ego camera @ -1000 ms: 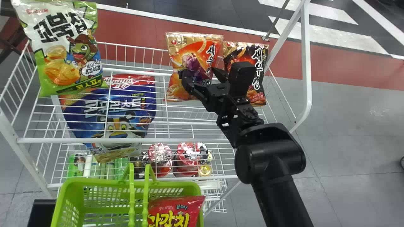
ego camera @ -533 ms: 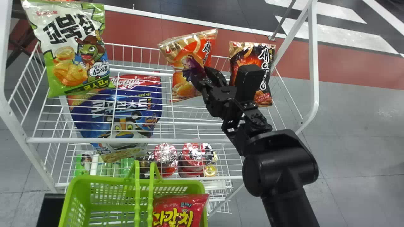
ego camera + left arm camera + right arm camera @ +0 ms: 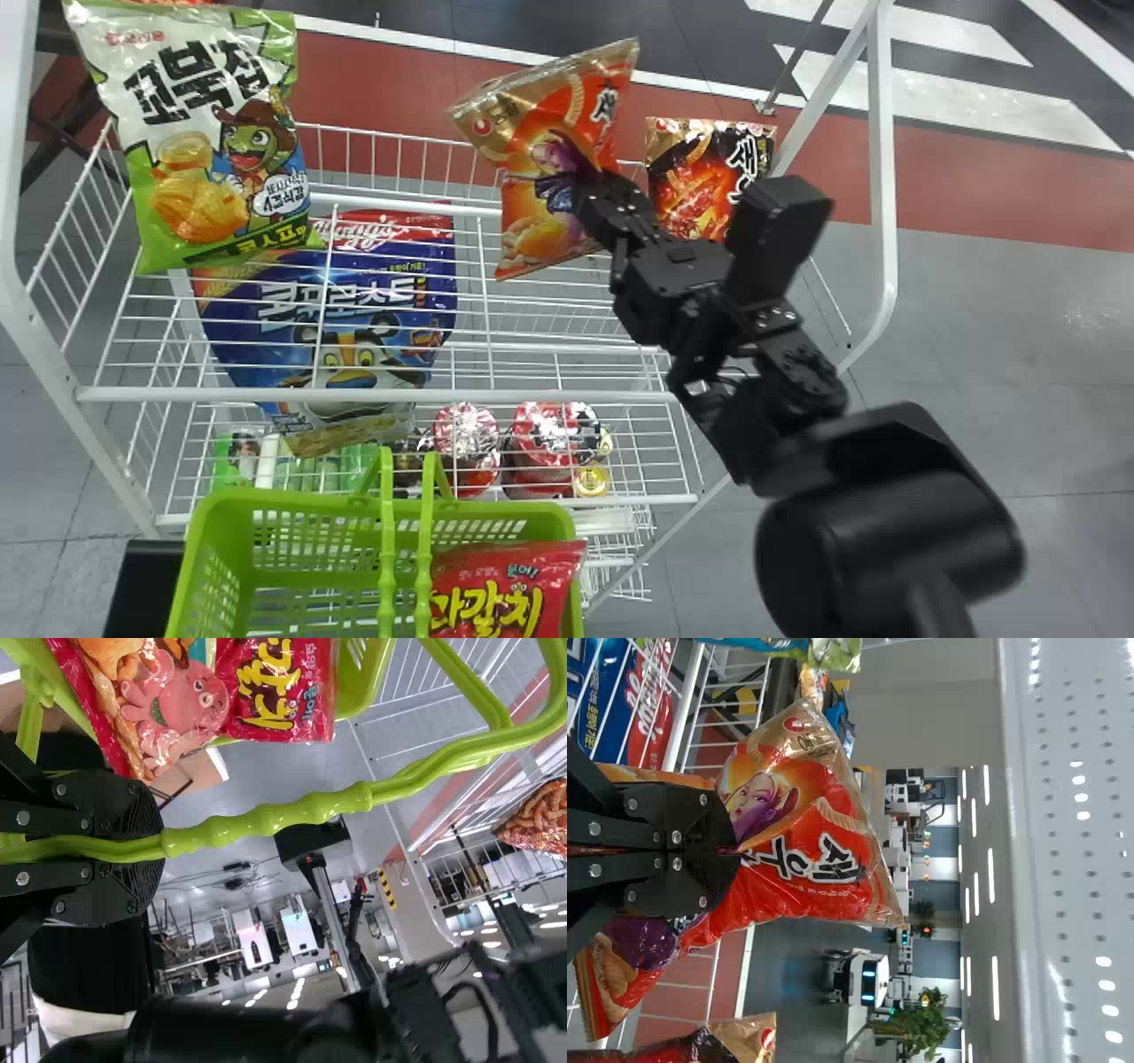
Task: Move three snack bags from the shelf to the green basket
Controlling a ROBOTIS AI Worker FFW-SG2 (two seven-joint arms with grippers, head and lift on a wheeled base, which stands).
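An orange snack bag (image 3: 532,217) is clenched in the right gripper (image 3: 580,188) at the wire shelf (image 3: 266,394). In the head view, a dark bag (image 3: 695,168) stands at its three o'clock. Toward seven, the green basket (image 3: 213,509) cradles a red bag (image 3: 509,594), a handle (image 3: 301,815) clasped by the left gripper (image 3: 159,846).

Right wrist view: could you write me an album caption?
A robot's right hand pinches an orange-and-gold snack bag beside the white wire shelf.
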